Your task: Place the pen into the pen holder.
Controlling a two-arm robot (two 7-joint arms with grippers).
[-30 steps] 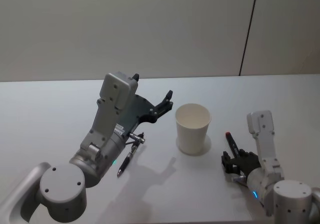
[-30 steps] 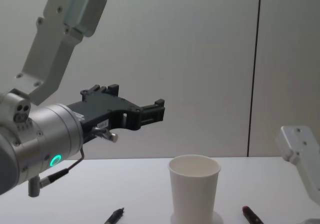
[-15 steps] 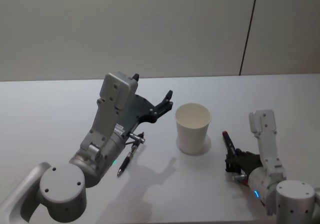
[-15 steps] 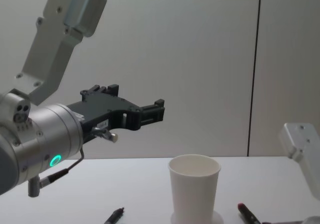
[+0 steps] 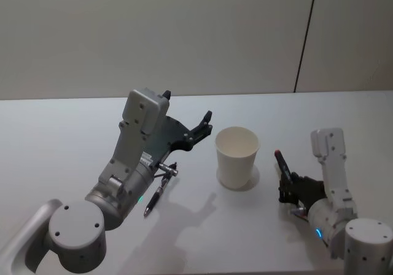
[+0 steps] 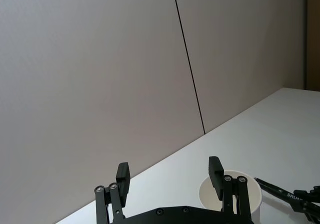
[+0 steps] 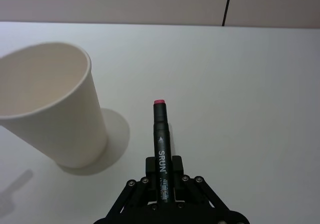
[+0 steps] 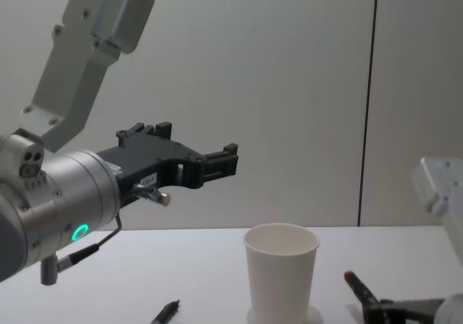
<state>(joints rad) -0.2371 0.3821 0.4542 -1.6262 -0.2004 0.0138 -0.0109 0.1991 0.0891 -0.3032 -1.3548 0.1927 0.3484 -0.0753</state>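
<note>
Head view: right end effector grips pen, cup to its left.
Pen axis points toward the far bench edge; left end effector idle, open.

The right end effector is clamped on a black marker pen, whose red tip points away. To its left and apart from it, a white paper cup stands upright on the white surface.

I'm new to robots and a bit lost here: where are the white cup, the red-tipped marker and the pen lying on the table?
white cup (image 5: 236,164), head view, outer wall.
red-tipped marker (image 7: 161,134), right wrist view, mid barrel.
pen lying on the table (image 5: 154,200), head view, mid barrel.
</note>
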